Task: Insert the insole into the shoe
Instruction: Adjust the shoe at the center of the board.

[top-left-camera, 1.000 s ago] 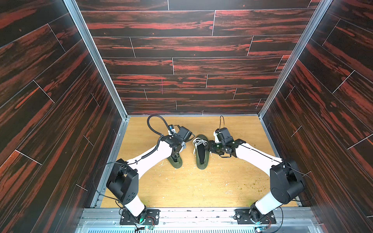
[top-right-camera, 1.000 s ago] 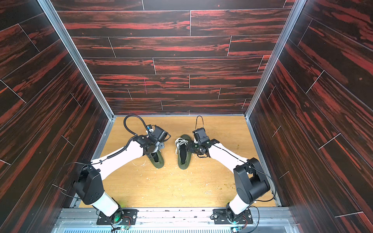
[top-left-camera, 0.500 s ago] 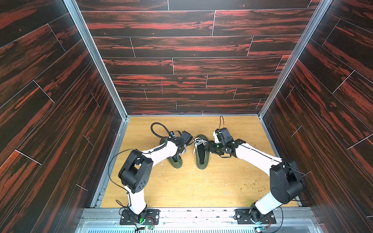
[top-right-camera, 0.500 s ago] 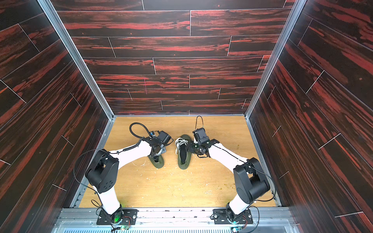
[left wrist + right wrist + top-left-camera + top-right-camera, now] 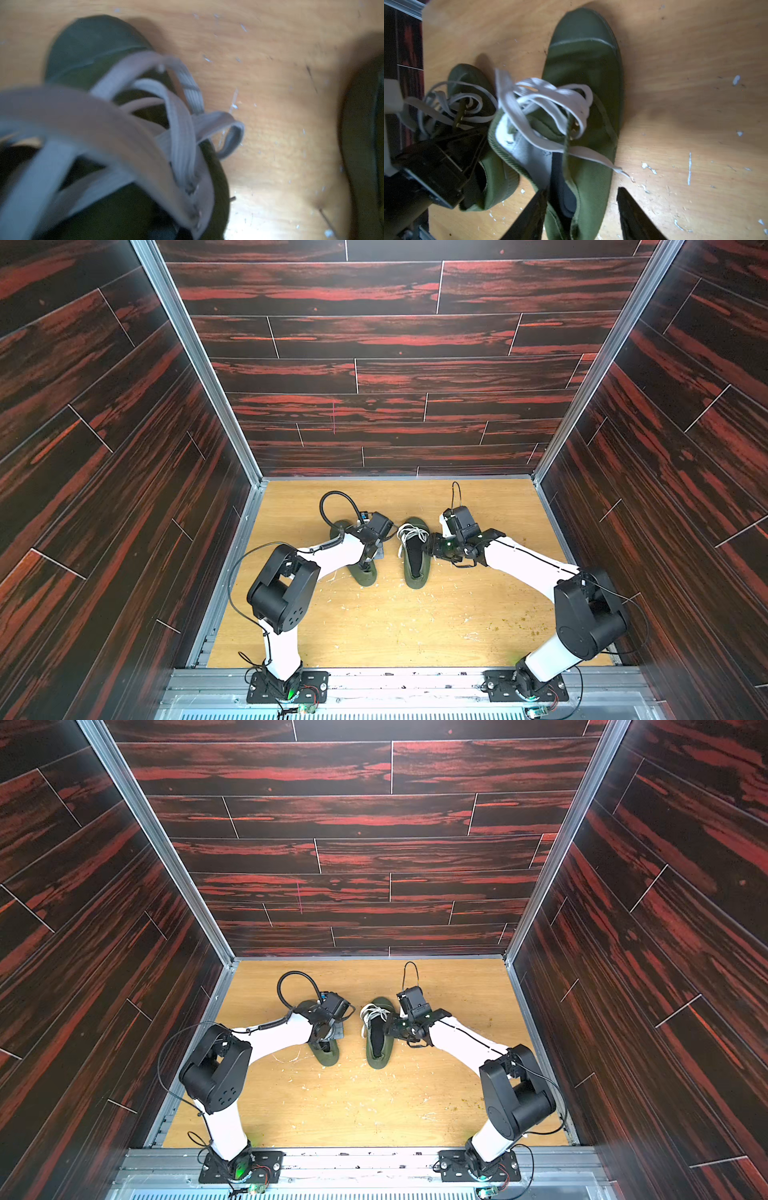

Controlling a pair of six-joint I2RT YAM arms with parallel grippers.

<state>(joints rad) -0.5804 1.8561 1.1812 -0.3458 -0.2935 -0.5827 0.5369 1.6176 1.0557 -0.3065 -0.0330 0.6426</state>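
Note:
Two green lace-up shoes lie side by side on the wooden floor. The right-hand shoe (image 5: 413, 568) (image 5: 376, 1048) (image 5: 583, 83) holds a black insole (image 5: 412, 554) (image 5: 563, 187) in its opening. My right gripper (image 5: 428, 548) (image 5: 581, 218) is open and straddles this shoe's rear part, with one finger (image 5: 529, 218) against its side and the other apart from it. My left gripper (image 5: 368, 561) (image 5: 325, 1040) is down in the opening of the left-hand shoe (image 5: 365, 574) (image 5: 93, 47) and is shut. Its fingertips are hidden, and white laces (image 5: 180, 124) blur across the left wrist view.
Dark red wood-pattern walls (image 5: 374, 377) close in the floor (image 5: 395, 622) on three sides. A metal rail (image 5: 395, 680) carries both arm bases at the front. White flecks are scattered over the boards. Loose white laces (image 5: 411, 531) spill from the right-hand shoe.
My left arm has moved with its elbow further from the front, and its gripper has sunk into the left-hand shoe and shut. The right arm and the right-hand shoe have not moved.

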